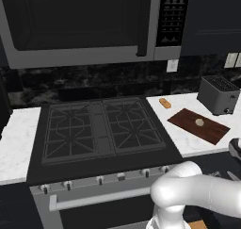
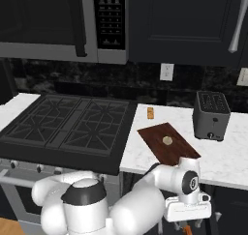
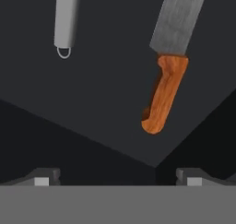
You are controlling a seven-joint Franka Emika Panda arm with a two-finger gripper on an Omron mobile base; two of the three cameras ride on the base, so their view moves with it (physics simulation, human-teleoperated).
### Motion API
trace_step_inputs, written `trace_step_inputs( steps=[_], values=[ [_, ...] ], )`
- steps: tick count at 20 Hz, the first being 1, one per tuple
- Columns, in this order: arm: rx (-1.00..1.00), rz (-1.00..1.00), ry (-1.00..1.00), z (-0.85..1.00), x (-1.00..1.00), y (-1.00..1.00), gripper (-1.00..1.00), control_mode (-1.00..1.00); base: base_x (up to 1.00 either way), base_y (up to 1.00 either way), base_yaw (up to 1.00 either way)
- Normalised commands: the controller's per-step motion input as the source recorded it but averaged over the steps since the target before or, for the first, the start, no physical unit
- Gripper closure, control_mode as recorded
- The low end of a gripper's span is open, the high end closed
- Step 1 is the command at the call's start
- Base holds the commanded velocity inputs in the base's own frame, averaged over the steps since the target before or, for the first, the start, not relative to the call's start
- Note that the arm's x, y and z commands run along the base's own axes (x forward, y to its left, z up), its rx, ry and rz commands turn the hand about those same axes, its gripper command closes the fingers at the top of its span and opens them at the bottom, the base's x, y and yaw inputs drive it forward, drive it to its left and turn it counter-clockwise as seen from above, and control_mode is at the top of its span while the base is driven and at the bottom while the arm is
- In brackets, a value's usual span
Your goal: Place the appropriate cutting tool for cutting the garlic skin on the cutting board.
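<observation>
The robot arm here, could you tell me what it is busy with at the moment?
The arm is reaching down below the counter edge, into a dark drawer-like space. Its open gripper hovers over a knife with an orange-brown wooden handle, beside a grey metal utensil, holding nothing yet. On the counter, the garlic sits on the cutting board, between the stove and the toaster.

Wood, metal and stone finishes
The dark reddish-brown rectangular cutting board [image 2: 167,144] looks like matt grained wood; the knife [image 3: 167,57] pairs brushed grey metal with glossy orange wood; the white worktop [image 2: 227,156] looks like marble.
</observation>
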Motion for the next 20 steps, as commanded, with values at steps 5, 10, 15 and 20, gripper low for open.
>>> trace_step_inputs(
  steps=[5, 10, 15, 20],
  values=[
    [0.07, 0.09, 0.0, -0.3, 0.11, 0.0, -1.0, -1.0, 0.0, 0.0, 0.0],
    [0.05, 0.07, -0.02, -0.23, 0.04, 0.0, -1.0, -1.0, 0.0, 0.0, 0.0],
    [0.03, 0.02, -0.06, -0.12, 0.0, -0.07, -1.0, -1.0, 0.0, 0.0, 0.0],
    [0.03, 0.0, -0.02, -0.18, 0.06, -0.13, -1.0, -1.0, 0.0, 0.0, 0.0]
  ],
)
